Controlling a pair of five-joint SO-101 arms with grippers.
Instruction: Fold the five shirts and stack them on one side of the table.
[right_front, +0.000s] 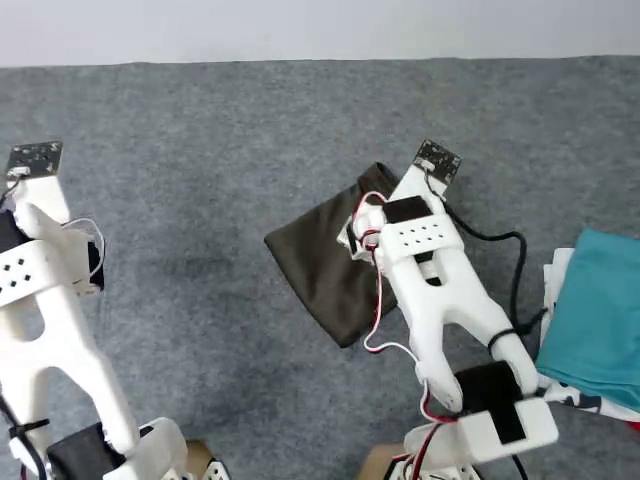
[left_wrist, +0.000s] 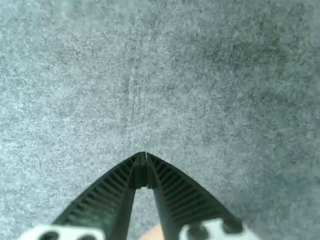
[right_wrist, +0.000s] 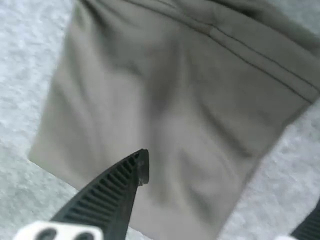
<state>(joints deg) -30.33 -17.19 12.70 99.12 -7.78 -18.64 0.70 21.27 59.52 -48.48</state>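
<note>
The right gripper (right_wrist: 227, 192) hangs spread wide and empty above the dark olive folded cloth shirt (right_front: 318, 268). Its ribbed black fingers (right_wrist: 117, 192) are far apart, and the nearer fingertip is over the flat middle of the cloth rather than at an edge. That shirt lies as a tilted rectangle just right of centre in the high view, on the grey felt table cover (right_front: 200, 150), with the right arm's white wrist above its upper right part. The main risk, as I judge it, lies in the pick-up. Closing on the flat middle would probably pinch only the top layer, so a lift would peel the fold open. The fingers could also drag and wrinkle the fabric against the felt, which looks grippy. A grasp at a folded edge, through all layers, seems safer. At the right edge of the high view, well apart from the olive shirt, sits the stack, a teal folded shirt (right_front: 597, 315) on top of white garments (right_front: 560, 272). A shirt carried there could land skewed, hang off the pile or shove the teal layer aside. The arm's black cable (right_front: 519, 270) loops between the two and might snag. The left gripper (left_wrist: 145, 159) is clenched on nothing, tips meeting over bare felt. Its arm stands at the far left of the high view, too far off to steady the cloth.
</note>
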